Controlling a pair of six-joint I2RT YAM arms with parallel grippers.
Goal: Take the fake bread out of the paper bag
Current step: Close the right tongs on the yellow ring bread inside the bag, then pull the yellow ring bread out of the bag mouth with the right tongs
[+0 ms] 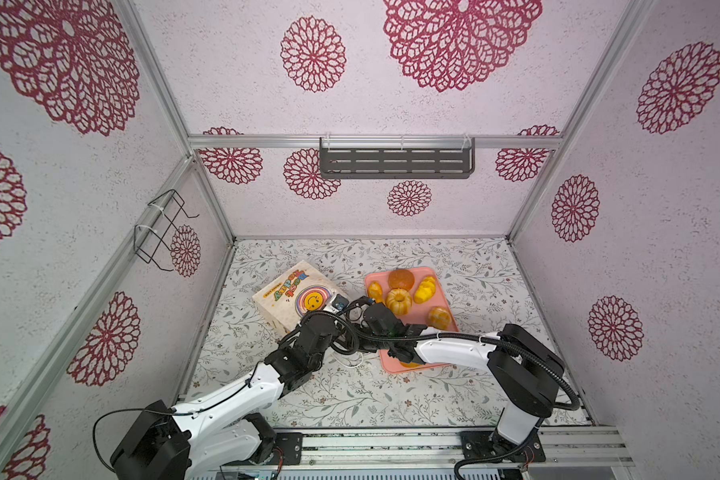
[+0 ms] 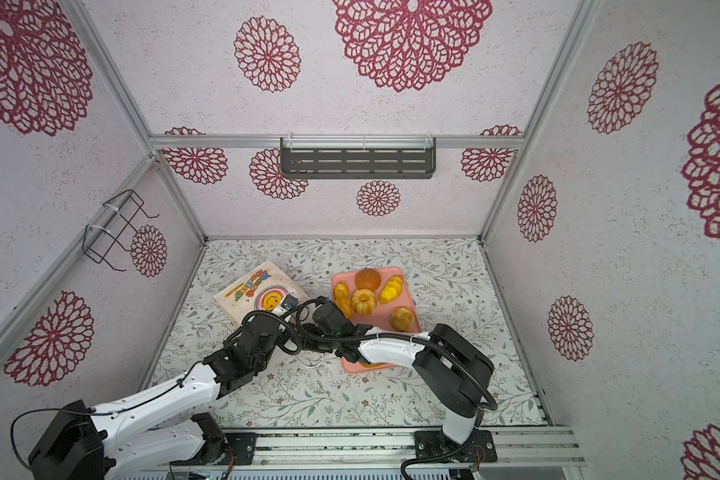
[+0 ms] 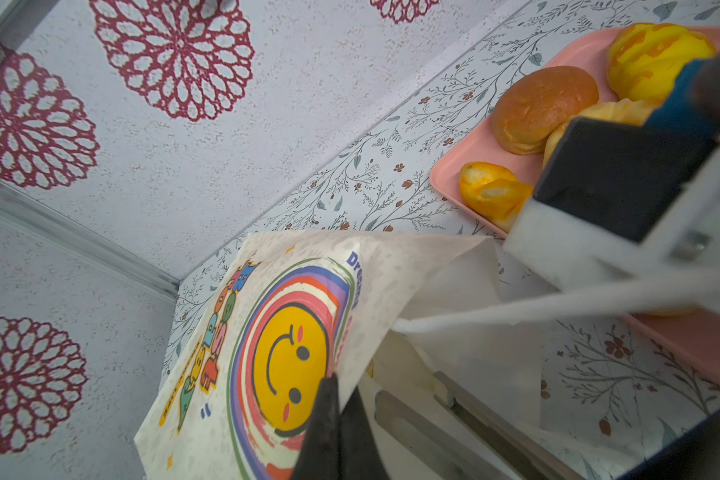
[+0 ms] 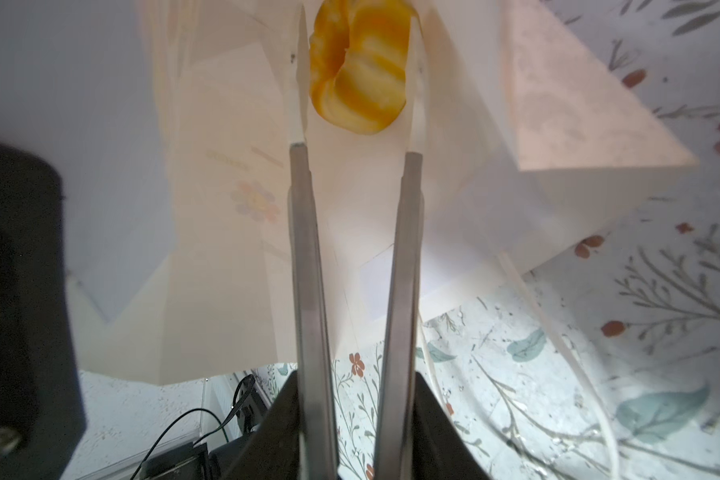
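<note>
The cream paper bag (image 1: pixel 292 299) (image 2: pixel 250 296) lies on its side, smiley print up, mouth toward the arms. My left gripper (image 3: pixel 335 384) is shut on the bag's upper rim (image 3: pixel 366 332), holding the mouth apart. My right gripper (image 4: pixel 356 70) reaches into the bag (image 4: pixel 495 158) with long tongs. Its tips stand open on either side of a yellow ring-shaped fake bread (image 4: pixel 362 70) deep inside. In both top views the tong tips are hidden. Several more fake breads lie on the pink tray (image 1: pixel 420 322), among them a brown bun (image 1: pixel 400 278), a ring cake (image 1: pixel 398 300) and a yellow roll (image 1: pixel 425 289).
The pink tray (image 2: pixel 408 291) lies right of the bag, partly under my right forearm. A white cord handle (image 1: pixel 350 363) trails on the floral table. A black wire rack (image 1: pixel 163 228) hangs on the left wall and a grey shelf (image 1: pixel 395 158) on the back wall.
</note>
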